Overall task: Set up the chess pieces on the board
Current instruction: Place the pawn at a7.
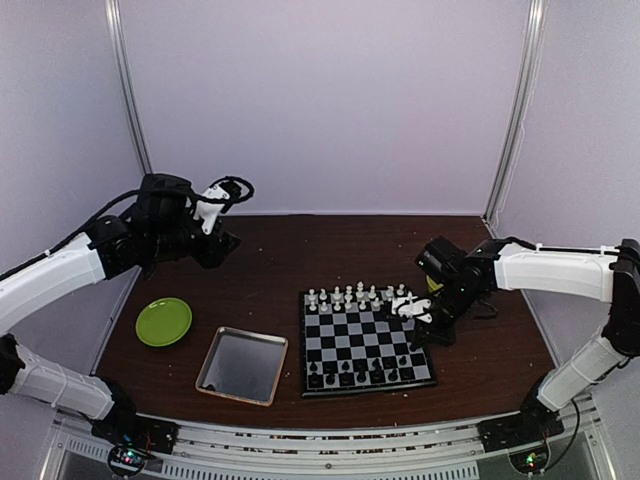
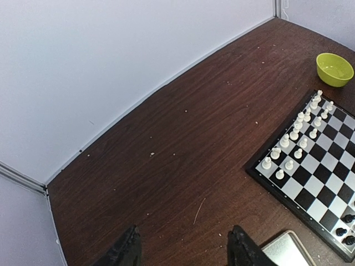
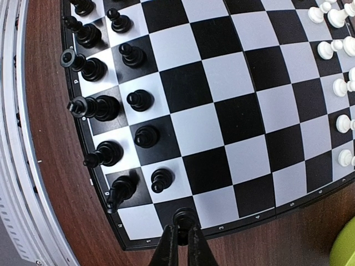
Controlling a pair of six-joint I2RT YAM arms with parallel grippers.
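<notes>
1. My right gripper (image 3: 183, 233) is clenched on a tiny glossy black pawn (image 3: 184, 216), pinched upright between its tips
2. That pawn sits over the dark edge square of the flat black-and-silver checked chessboard (image 3: 188, 127), at the end of the black pawn row (image 3: 145, 136) and in line with it; I cannot tell whether its base touches the board
3. I judge the coming move to be straight down and let go: the pawn's long axis is already vertical, so it needs no turning
4. The light corner square just beside it, toward the rim, is empty
5. The small white pieces (image 1: 355, 295) stand in two rows along the far side
6. My left gripper (image 2: 183, 252) is released and holds nothing, above the dark brown wooden surface (image 2: 183, 138), well apart from the board; the right arm is the nearer one
</notes>
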